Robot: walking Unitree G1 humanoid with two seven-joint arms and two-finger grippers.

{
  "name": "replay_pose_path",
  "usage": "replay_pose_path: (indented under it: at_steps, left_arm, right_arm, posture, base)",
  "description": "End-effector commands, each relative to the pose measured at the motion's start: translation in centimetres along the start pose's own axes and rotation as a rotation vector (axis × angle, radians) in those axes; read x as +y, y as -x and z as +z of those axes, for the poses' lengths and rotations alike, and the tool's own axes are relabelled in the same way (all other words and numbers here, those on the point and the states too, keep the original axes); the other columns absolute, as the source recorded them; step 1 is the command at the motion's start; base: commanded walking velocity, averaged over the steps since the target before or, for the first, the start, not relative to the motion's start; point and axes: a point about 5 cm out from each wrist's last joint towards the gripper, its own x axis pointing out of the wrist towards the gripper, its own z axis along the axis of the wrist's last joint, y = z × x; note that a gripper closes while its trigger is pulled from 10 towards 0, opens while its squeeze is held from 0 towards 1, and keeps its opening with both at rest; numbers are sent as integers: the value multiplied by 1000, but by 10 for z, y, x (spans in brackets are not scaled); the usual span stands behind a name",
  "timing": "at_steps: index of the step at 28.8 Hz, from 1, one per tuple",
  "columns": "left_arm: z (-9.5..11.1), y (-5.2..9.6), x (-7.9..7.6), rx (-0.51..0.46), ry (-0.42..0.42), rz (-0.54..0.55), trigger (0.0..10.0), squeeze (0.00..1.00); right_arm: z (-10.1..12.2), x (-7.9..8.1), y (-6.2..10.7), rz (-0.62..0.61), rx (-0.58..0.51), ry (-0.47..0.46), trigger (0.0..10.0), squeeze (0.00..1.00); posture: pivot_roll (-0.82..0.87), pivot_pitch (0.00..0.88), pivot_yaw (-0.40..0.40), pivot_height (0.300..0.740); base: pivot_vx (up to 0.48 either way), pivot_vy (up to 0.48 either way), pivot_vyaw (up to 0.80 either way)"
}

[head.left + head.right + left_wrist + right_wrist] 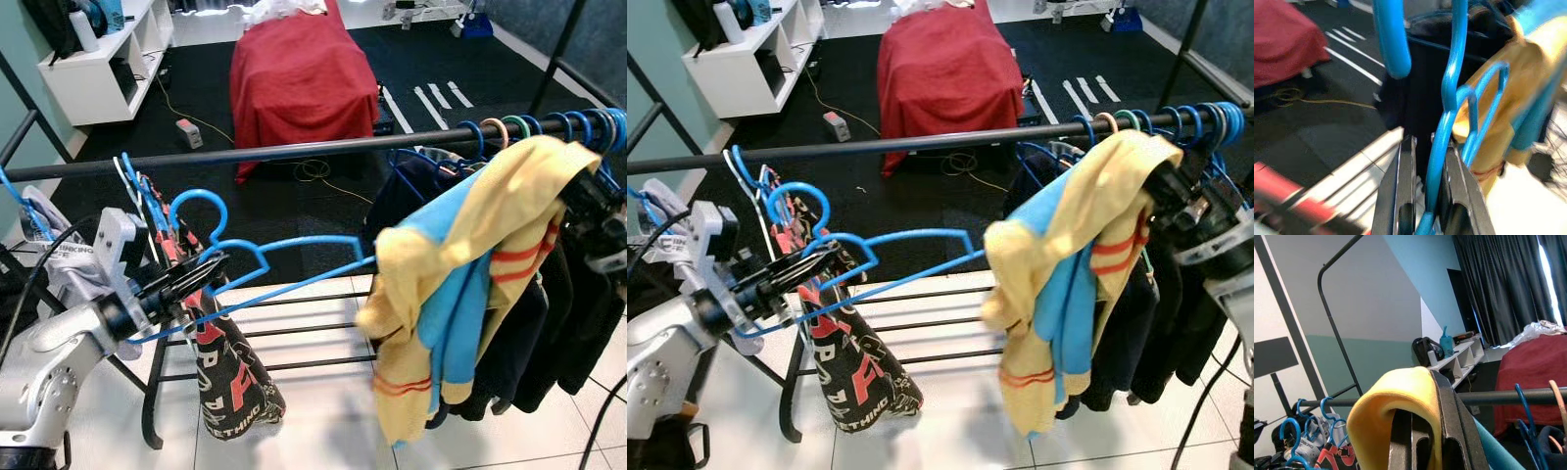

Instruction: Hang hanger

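Note:
A blue plastic hanger [274,257] is held below the black clothes rail [294,149], its hook [199,208] up near my left gripper [201,274], which is shut on the hanger's neck [1440,147]. The hanger's far end is just beside a yellow and blue shirt [460,274]. That shirt hangs from my right gripper [1422,440], shut on its yellow cloth [1400,401] just under the rail at the right [1176,191].
Dark clothes on blue hangers [549,127] crowd the rail's right end. A black printed garment [230,372] and more hangers [137,191] hang at the left. A low black rack [294,333] stands on the white tiles. Behind is a red-covered bed [299,69] and a white shelf [98,69].

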Motion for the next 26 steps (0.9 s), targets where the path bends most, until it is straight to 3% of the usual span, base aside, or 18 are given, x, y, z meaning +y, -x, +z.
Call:
replay_pose_path:
  at_steps: [1, 4, 7, 8, 11, 12, 19, 26]
  left_arm:
    - [2, 10, 7, 15, -25, 30, 10000, 0]
    - [11, 21, 11, -52, 34, 77, 10000, 0]
    - [12, 21, 8, -75, 57, 97, 10000, 0]
    - [8, 19, 1, -79, 95, 130, 10000, 0]
    - [5, 17, -4, -78, 118, 153, 10000, 0]
    - [0, 13, -10, -67, 141, 179, 10000, 0]
    - [-11, -2, -25, -50, 145, 179, 10000, 0]
    - [-14, -5, -27, -44, 152, 177, 10000, 0]
  right_arm:
    - [0, 6, -1, 44, 19, 15, 0, 0]
    - [-34, 11, 7, 43, 229, 17, 0, 0]
    - [-44, 10, 9, 23, 267, 9, 0, 0]
    - [-58, 10, 8, -7, 285, -15, 3098, 0]
    - [-66, 11, 6, -26, 292, -32, 3098, 0]
    - [-77, 13, 0, -43, 290, -56, 10000, 0]
    - [-98, 16, -18, -96, 291, -74, 10000, 0]
    - [-105, 14, -18, -131, 311, -46, 10000, 0]
  posture:
    - [-91, 127, 63, 740]
    - [-91, 127, 63, 740]
    - [-91, 127, 63, 740]
    - [-80, 130, 67, 740]
    - [-80, 130, 67, 740]
    - [-67, 130, 55, 740]
    - [-63, 120, 44, 740]
    - [-65, 118, 43, 740]
  base:
    - [0, 0, 0]
    - [0, 0, 0]
    - [0, 0, 0]
    - [0, 0, 0]
    - [0, 0, 0]
    - [0, 0, 0]
    - [-198, 0, 0]
    - [-386, 0, 0]
